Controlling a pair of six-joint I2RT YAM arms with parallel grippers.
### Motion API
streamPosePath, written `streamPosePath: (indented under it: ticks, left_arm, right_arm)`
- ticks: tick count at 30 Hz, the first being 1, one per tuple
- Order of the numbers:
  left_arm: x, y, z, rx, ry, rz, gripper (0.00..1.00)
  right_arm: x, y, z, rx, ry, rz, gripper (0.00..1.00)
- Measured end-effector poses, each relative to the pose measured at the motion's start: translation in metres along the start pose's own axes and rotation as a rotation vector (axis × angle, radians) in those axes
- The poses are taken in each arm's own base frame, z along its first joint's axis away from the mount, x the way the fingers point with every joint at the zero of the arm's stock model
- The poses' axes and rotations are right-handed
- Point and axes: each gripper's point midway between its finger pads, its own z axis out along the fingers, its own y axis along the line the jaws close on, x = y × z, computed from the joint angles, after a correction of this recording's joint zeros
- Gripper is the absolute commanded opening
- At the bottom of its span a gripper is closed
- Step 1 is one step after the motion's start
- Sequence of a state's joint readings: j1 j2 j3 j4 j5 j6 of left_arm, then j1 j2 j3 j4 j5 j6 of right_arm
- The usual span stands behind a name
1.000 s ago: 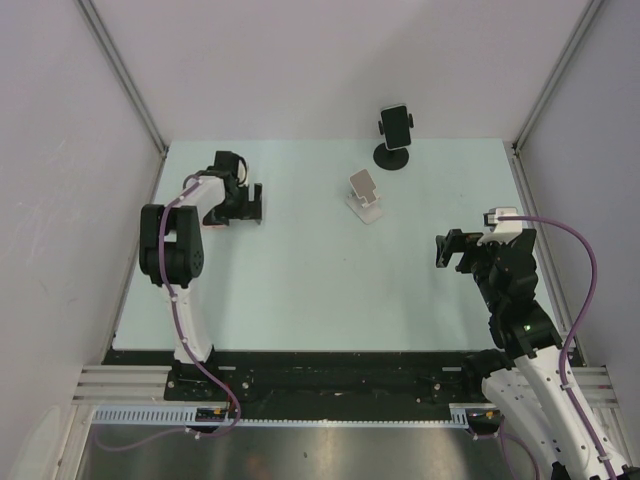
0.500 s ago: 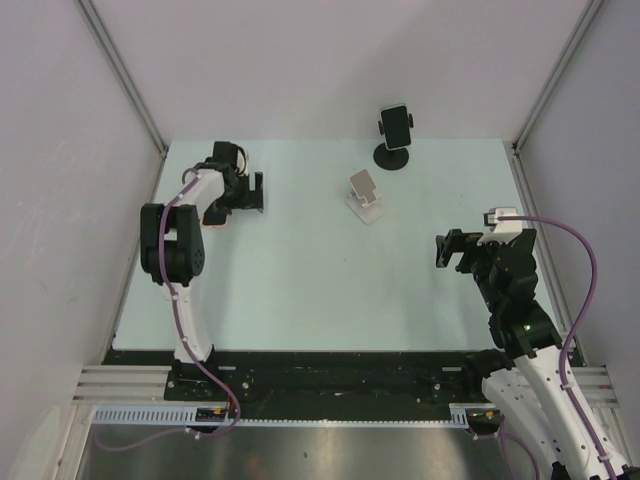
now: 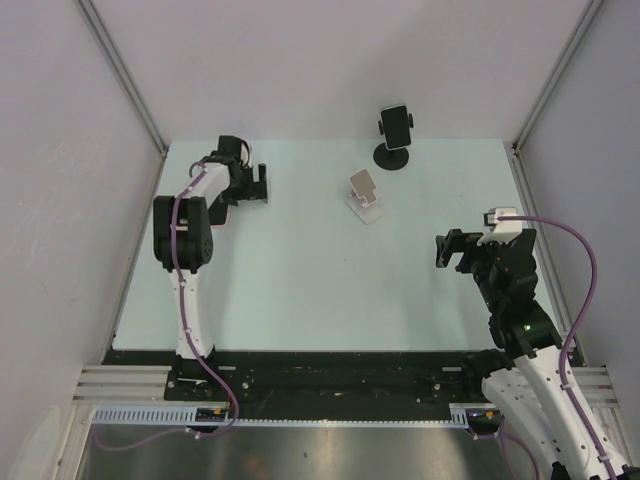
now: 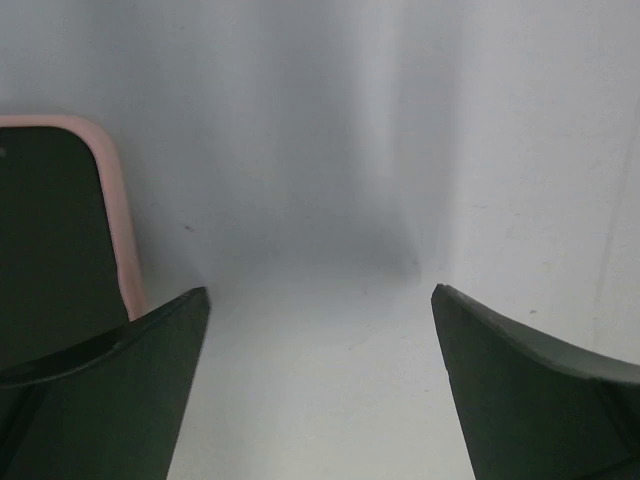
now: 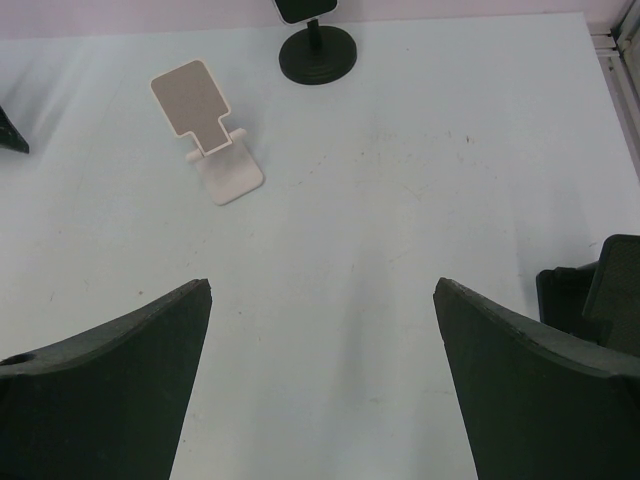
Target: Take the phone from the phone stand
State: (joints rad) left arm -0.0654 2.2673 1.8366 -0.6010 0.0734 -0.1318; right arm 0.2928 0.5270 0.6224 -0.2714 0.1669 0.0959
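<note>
A phone (image 4: 50,230) with a dark screen and a pink case shows at the left edge of the left wrist view, just beyond my left finger. My left gripper (image 4: 320,295) is open with only bare table between its fingers. From above, it (image 3: 255,185) sits at the table's far left, and the arm covers part of the phone. The white phone stand (image 3: 365,195) with a tan plate stands near the far middle with nothing on it, also in the right wrist view (image 5: 215,140). My right gripper (image 3: 447,250) hovers open at the right, its fingers (image 5: 120,370) wide apart.
A black stand (image 3: 393,150) with a round base and a clamp head is at the back edge behind the white one. Grey walls close the table on the left, back and right. Part of my right arm (image 5: 595,300) shows at the right edge.
My left gripper has moved toward the back of the table, still open. The right arm has not moved.
</note>
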Motion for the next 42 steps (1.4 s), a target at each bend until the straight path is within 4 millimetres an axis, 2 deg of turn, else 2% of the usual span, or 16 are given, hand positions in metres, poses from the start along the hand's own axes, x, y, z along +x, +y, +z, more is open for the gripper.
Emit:
streamPosePath:
  ticks: [2,15,23,26,28,31,35,37,39,41,42]
  left_arm:
    - [0.004,0.005,0.006,-0.015,0.012,-0.004,0.99]
    - [-0.001,0.029,0.006,-0.108,-0.008,-0.06,0.99]
    - [-0.003,0.028,0.003,-0.099,-0.014,-0.08,1.0]
    - [-0.01,0.017,-0.01,-0.068,-0.031,-0.075,1.0]
    - [-0.019,0.008,-0.027,-0.041,-0.062,-0.072,1.0]
    - [-0.037,-0.012,-0.075,0.004,-0.143,-0.059,1.0]
    - [-0.06,-0.046,-0.171,0.084,-0.325,-0.018,1.0]
    - [-0.061,-0.061,-0.219,0.124,-0.415,0.007,1.0]
    - [-0.053,-0.071,-0.26,0.156,-0.485,0.027,1.0]
    - [-0.037,-0.074,-0.288,0.174,-0.533,0.043,1.0]
    - [-0.028,-0.073,-0.294,0.176,-0.539,0.047,1.0]
  right_arm:
    - [0.0,0.0,0.0,0.0,0.0,0.0,0.99]
    - [0.0,0.0,0.0,-0.002,0.0,0.0,0.99]
    - [0.0,0.004,0.0,-0.021,0.001,-0.002,0.99]
    - [0.0,0.009,0.001,-0.047,0.001,0.0,0.99]
    - [0.0,0.013,0.003,-0.066,0.003,0.002,0.99]
    - [0.005,0.021,0.011,-0.099,0.032,0.014,0.99]
    - [0.015,0.04,0.03,-0.166,0.114,0.041,0.99]
    - [0.016,0.053,0.043,-0.203,0.153,0.046,0.99]
    - [0.019,0.065,0.055,-0.232,0.194,0.037,0.99]
    - [0.02,0.081,0.07,-0.264,0.228,0.014,0.99]
    - [0.019,0.086,0.078,-0.272,0.24,0.002,0.99]
